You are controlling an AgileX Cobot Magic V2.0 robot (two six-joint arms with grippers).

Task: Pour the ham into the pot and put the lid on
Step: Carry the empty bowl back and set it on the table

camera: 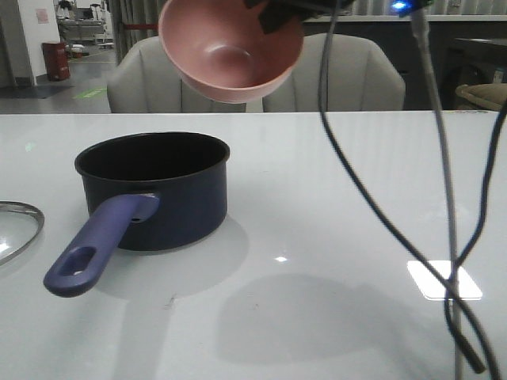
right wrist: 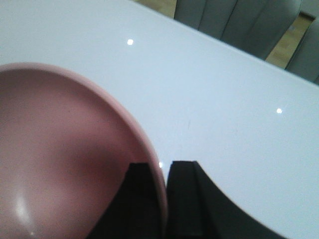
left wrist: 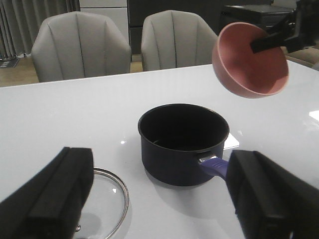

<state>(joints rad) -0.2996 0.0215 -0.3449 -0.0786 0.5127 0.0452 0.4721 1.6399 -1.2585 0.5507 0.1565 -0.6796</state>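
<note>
A white glossy table (camera: 341, 198) fills the lower two thirds of the front view, with ceiling-light glints on it, the brightest a square patch at lower right. Behind its far edge stand two pale grey chairs (camera: 142, 79), side by side across the upper middle (their ribbed backs show more clearly at the upper left of the left wrist view). A pink bowl (camera: 230, 49) hangs tilted at top centre, its hollow facing the camera. Black cables (camera: 372, 206) dangle down the right side of the frame. A red bin (camera: 55, 60) sits far back, upper left.
</note>
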